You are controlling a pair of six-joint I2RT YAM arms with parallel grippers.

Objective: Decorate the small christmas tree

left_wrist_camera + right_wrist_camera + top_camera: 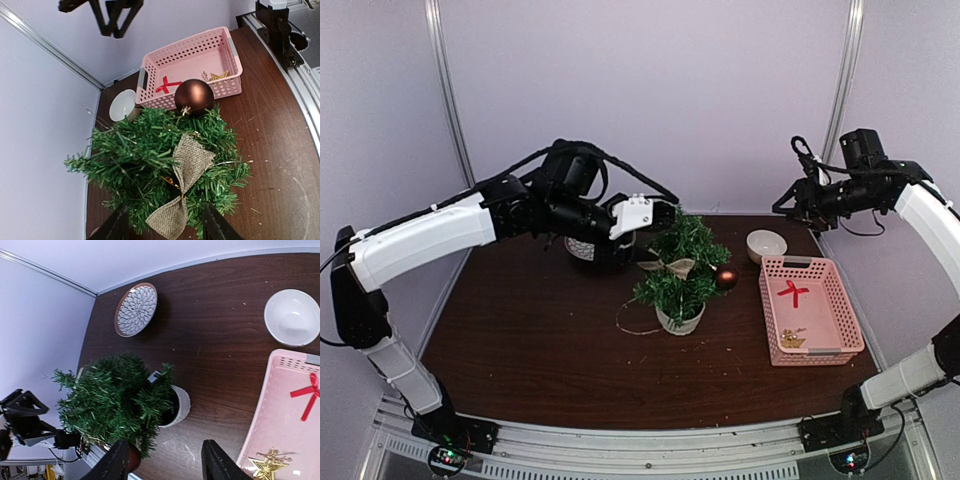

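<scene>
Top external: left arm (430, 235) extended toward small christmas tree (682, 268) top.

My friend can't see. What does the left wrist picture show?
A small christmas tree fills the view, wearing a burlap bow and a brown bauble. Behind it sit a pink basket holding a red ribbon and a gold star, plus a white bowl.
</scene>
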